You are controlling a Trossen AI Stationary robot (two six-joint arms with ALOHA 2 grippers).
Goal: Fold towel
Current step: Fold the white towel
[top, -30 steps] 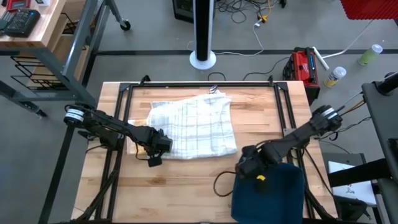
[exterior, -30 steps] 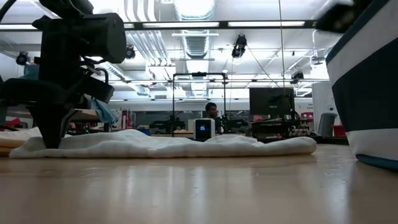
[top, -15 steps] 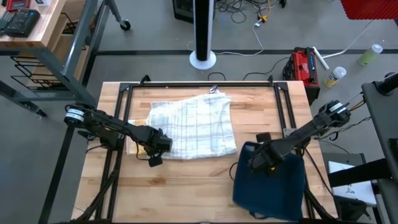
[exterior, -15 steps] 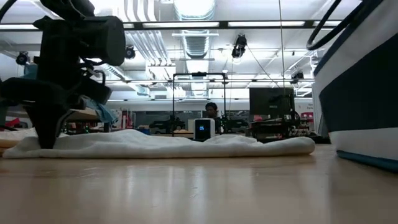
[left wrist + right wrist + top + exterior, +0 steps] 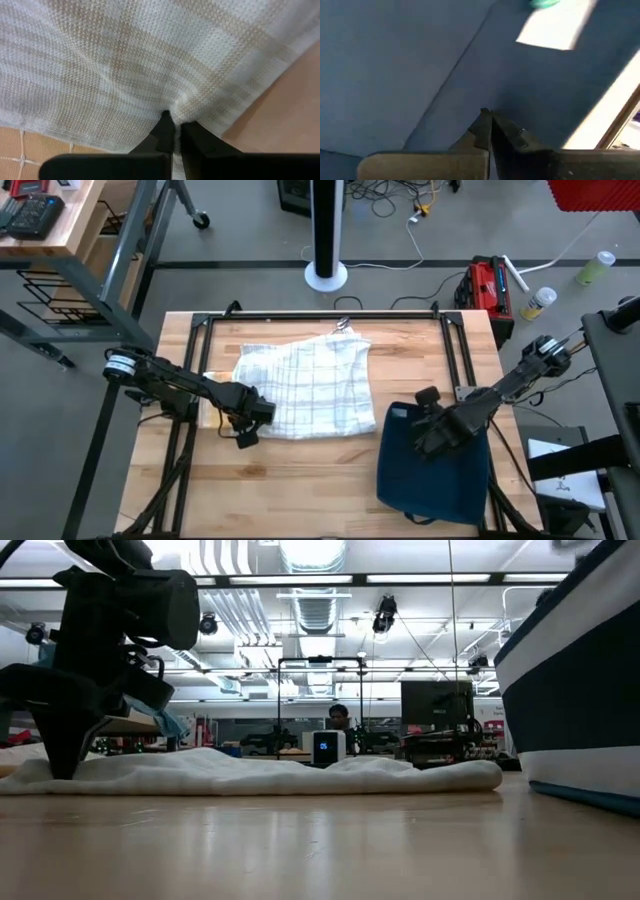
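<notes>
The left tool (image 5: 172, 131) has its fingers pressed together on a pinch of the towel (image 5: 150, 65), at the cloth's edge where the weave puckers into the tips. From above, this tool (image 5: 243, 418) sits at the towel's (image 5: 305, 385) near left corner, low over the wooden surface (image 5: 300, 480). From table height it (image 5: 62, 755) stands over the left end of the cloth (image 5: 260, 773), which lies as a long low mound; the exact pinch cannot be made out from there.

The right tool (image 5: 490, 125) is also closed, its fingers together on nothing, inside a dark blue fabric bin. From above it (image 5: 440, 430) is over the right part of the surface, over the open blue bin (image 5: 435, 480), which stands near the right side and ends short of the picture's lower edge. At table height only a slanted blue slab (image 5: 580, 690) with a pale stripe shows, cut off at the right; the tool itself is hidden there.

The checked towel lies on the left-centre of the surface, spread fairly flat with a rumpled far edge, its right edge just beside the blue bin. A pale patch (image 5: 552, 27) shows on the blue bin in the right wrist view; what it is cannot be told.
</notes>
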